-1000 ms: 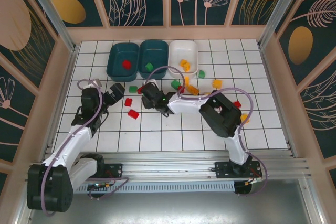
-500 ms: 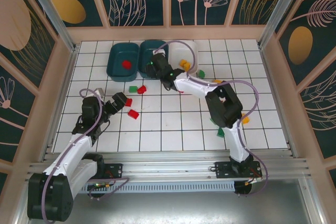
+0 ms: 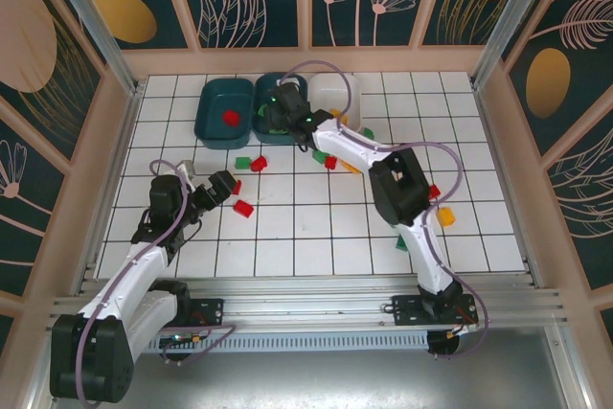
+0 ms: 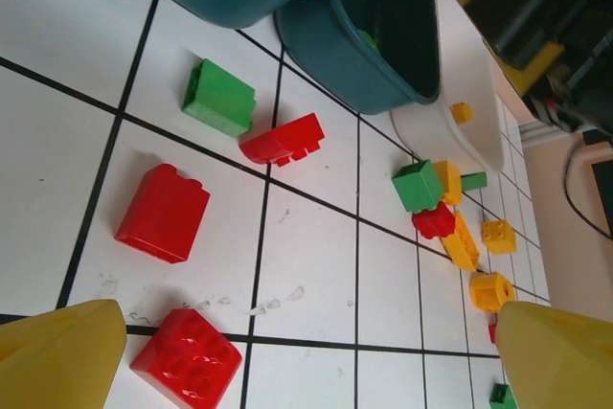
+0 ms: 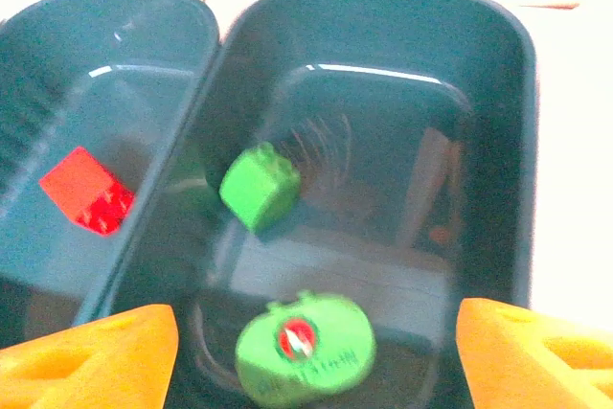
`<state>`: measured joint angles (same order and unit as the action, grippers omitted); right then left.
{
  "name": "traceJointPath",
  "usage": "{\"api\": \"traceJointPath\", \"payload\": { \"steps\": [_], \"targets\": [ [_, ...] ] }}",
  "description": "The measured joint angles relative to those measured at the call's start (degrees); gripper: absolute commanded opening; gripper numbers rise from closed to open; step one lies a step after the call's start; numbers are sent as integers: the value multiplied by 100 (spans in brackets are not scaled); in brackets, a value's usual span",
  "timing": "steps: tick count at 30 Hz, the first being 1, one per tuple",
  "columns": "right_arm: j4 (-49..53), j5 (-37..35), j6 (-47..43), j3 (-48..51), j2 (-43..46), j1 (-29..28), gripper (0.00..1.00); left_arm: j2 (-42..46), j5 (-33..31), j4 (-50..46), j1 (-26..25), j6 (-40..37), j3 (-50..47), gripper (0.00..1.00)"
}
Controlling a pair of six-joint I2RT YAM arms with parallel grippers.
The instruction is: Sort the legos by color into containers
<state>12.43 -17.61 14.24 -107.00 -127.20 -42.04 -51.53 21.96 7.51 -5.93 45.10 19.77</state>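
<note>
My right gripper (image 5: 311, 361) hangs open over the middle dark teal container (image 5: 522, 141). Below its orange fingertips (image 5: 91, 356), touching neither, is a blurred green lego (image 5: 302, 347) with a red mark. Another green lego (image 5: 259, 186) lies in that tub. The left teal container (image 3: 215, 93) holds a red lego (image 3: 230, 118). My left gripper (image 4: 306, 371) is open low over the tiles, with a red lego (image 4: 187, 356) by its left finger and another red one (image 4: 163, 213) beyond. The white container (image 4: 469, 122) holds a yellow lego (image 4: 461, 112).
Loose legos lie on the tiles: green (image 3: 243, 162) and red (image 3: 258, 163) before the tubs, a mixed cluster (image 4: 441, 208) under the right arm, yellow (image 3: 445, 215) and green (image 3: 402, 241) to the right. Wooden walls (image 3: 124, 93) ring the floor.
My right arm swung from the table's middle back over the middle teal tub, and its jaws widened, leaving the green lego loose below. The left arm barely moved.
</note>
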Motion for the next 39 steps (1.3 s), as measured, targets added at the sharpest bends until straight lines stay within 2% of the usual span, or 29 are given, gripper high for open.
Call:
{"api": "traceJointPath", "payload": {
  "steps": [5, 8, 14, 18, 24, 28, 33, 39],
  "targets": [
    [-214, -291, -42, 2236, 2059, 52, 77, 0, 232, 164, -2, 26, -7, 99],
    [-223, -415, 7, 3381, 3259, 356, 78, -15, 339, 553, -107, 144, -72, 99],
    [50, -339, 258, 5125, 4535, 1438, 90, -704, 304, 1517, -1084, 380, -114, 99],
    [280, -101, 297, 5659, 4605, 1600, 92, -1292, 286, 2057, -1550, 525, -109, 99],
    [297, 249, 302, 5799, 4374, 1696, 91, -1484, 125, 2299, -1659, 649, -63, 98],
    [291, 422, 313, 5705, 3969, 1853, 85, -1414, 2, 2315, -1659, 671, -44, 99],
    [240, 444, 299, 5657, 3493, 1915, 83, -1204, -114, 2094, -1659, 656, 28, 98],
    [-22, 544, 223, 5604, 3171, 2059, 70, -1099, -221, 1910, -1659, 616, 118, 99]
  ]
}}
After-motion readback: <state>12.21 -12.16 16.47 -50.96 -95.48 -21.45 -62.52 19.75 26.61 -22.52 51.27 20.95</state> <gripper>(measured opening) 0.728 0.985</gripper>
